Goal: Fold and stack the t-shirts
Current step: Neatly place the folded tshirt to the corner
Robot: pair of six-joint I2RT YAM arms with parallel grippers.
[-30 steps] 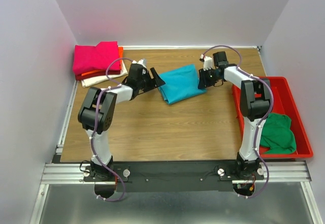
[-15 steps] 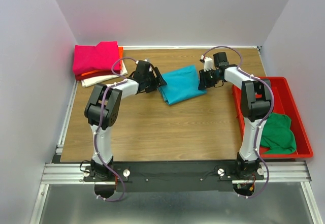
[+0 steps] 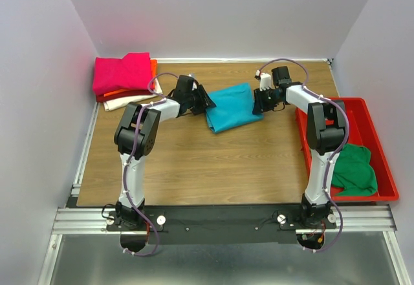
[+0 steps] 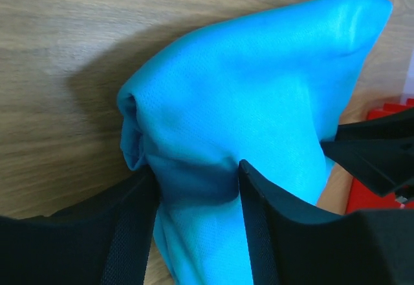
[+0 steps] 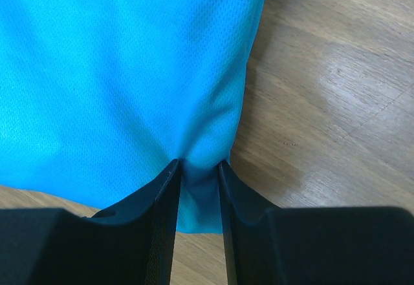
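From above, 6 shirts show. 1 teal shirt [image 3: 229,107] lies folded mid-table, and 1 green shirt [image 3: 352,168] sits in the 1 red tray [image 3: 365,114] at right. A stack of 4 lies at the far left: magenta shirt [image 3: 123,72] over orange shirt [image 3: 115,94] over dark red shirt over cream shirt [image 3: 126,103]. The 2 grippers meet the teal shirt from opposite sides. Only the wrist views show the grips. The left gripper [image 4: 194,175] is fairly wide, with a thick fold bunched between its fingers. The right gripper [image 5: 197,168] is narrow, pinching a thin edge.
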